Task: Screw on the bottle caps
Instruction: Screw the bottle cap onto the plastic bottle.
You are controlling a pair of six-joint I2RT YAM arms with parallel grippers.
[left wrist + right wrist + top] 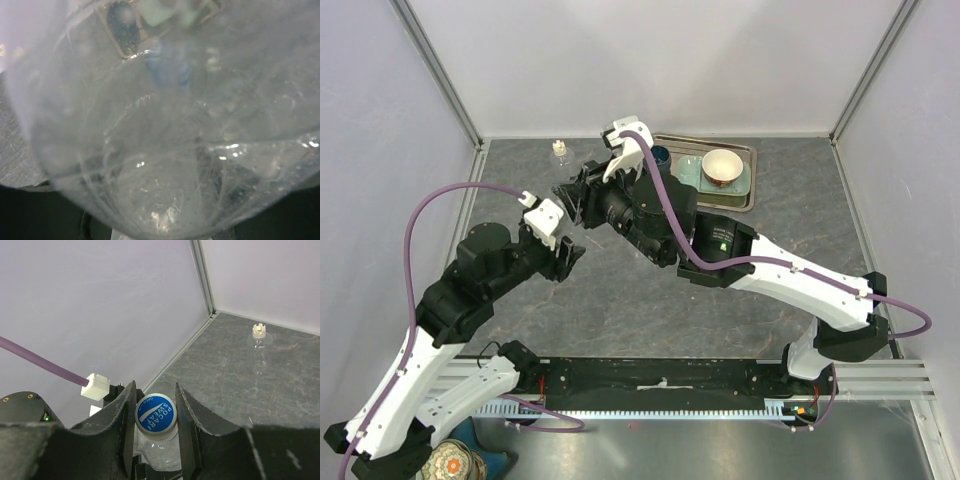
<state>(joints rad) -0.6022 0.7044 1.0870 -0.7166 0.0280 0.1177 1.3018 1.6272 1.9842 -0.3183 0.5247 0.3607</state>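
Nearest the arm bases, the left claw [563,256] holds a clear bottle [165,165], whose plastic fills that wrist camera's view. Just beyond it, the right claw [155,392] is narrowed onto that bottle's cap [156,416], which is blue and white on top, with one finger at each side. Farther back on the left, a second small bottle [259,345] stands upright on the surface [620,300] with a cream cap [258,330] on its neck. At the back right, a tray [748,195] carries a bowl [722,167] and a dark blue cup [660,155].
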